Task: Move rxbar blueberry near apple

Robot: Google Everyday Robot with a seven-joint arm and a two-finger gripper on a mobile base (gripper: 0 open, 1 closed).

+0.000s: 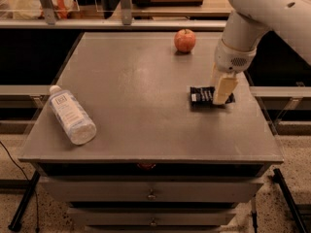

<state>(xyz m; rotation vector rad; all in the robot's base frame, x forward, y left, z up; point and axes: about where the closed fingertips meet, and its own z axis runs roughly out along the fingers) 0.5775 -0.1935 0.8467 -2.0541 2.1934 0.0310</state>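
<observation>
The rxbar blueberry (201, 96) is a flat dark navy wrapper with white lettering at the right side of the grey table (131, 81). My gripper (222, 92) hangs from the white arm straight over the bar's right half, shut on it, and holds it just off the tabletop. Its cream fingers (225, 88) cover the bar's middle right. The apple (184, 40) is round and red-orange and sits at the far side of the table, behind and a little left of the bar and apart from it.
A clear plastic bottle with a white label (72, 115) lies on its side near the table's front left edge. Drawers (151, 194) run below the front edge. A shelf with posts (125, 4) stands behind the table.
</observation>
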